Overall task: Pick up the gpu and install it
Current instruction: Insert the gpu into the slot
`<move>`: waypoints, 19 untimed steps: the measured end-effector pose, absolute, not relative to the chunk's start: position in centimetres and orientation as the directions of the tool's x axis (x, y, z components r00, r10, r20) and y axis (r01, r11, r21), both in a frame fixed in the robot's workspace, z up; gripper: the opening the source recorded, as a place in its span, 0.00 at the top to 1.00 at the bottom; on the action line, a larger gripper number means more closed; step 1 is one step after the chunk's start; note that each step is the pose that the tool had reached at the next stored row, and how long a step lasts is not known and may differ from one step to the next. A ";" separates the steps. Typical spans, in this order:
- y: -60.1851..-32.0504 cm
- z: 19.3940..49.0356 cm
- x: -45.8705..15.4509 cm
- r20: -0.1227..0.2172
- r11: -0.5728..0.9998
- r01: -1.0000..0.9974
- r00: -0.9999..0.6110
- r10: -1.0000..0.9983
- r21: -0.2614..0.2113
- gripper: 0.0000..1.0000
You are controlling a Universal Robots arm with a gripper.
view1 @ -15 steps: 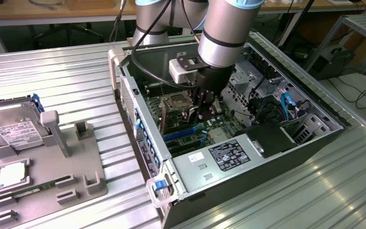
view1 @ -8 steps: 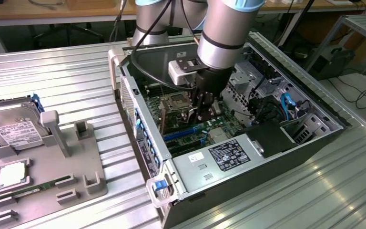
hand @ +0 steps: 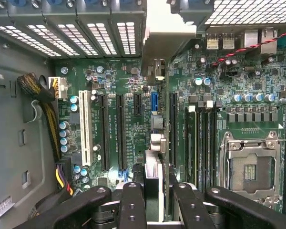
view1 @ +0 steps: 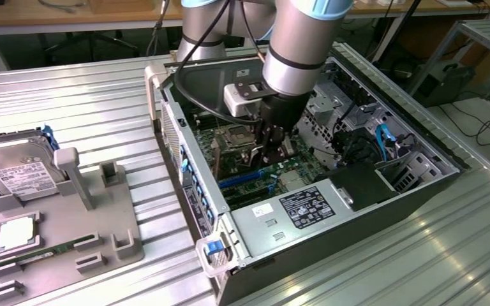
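GPU held edge-on over the motherboard, inside the open case

The case (view1: 313, 210) lies on its side, giving the arm (view1: 300, 44) a straight drop to the board (hand: 133, 119). The gripper (hand: 152, 198), partly closed, pinches the gpu (hand: 152, 176) upright by its edge, its pale bracket toward the rear grilles, so the card's edge lines up along the long blue slot (hand: 173, 129).
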State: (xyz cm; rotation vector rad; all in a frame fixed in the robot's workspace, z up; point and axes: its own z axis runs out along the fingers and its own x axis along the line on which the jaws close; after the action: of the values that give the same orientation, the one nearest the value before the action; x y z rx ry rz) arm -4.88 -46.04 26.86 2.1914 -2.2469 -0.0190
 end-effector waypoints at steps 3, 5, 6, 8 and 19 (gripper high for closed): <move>-46.0 26.5 -5.1 -0.007 0.025 -1.000 -0.025 -1.000 0.011 0.72; -46.0 26.5 -5.2 -0.006 0.025 -1.000 -0.025 -1.000 0.012 0.72; -46.0 26.4 -5.3 -0.006 0.025 -1.000 -0.025 -1.000 0.012 0.72; -46.0 26.4 -5.4 -0.006 0.025 -1.000 -0.025 -1.000 0.014 0.72; -46.0 26.3 -5.5 -0.006 0.025 -0.999 -0.025 -1.000 0.021 0.72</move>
State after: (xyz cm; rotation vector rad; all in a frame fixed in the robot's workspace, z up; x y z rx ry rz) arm -5.53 -46.04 26.26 2.1862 -2.2414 -0.0306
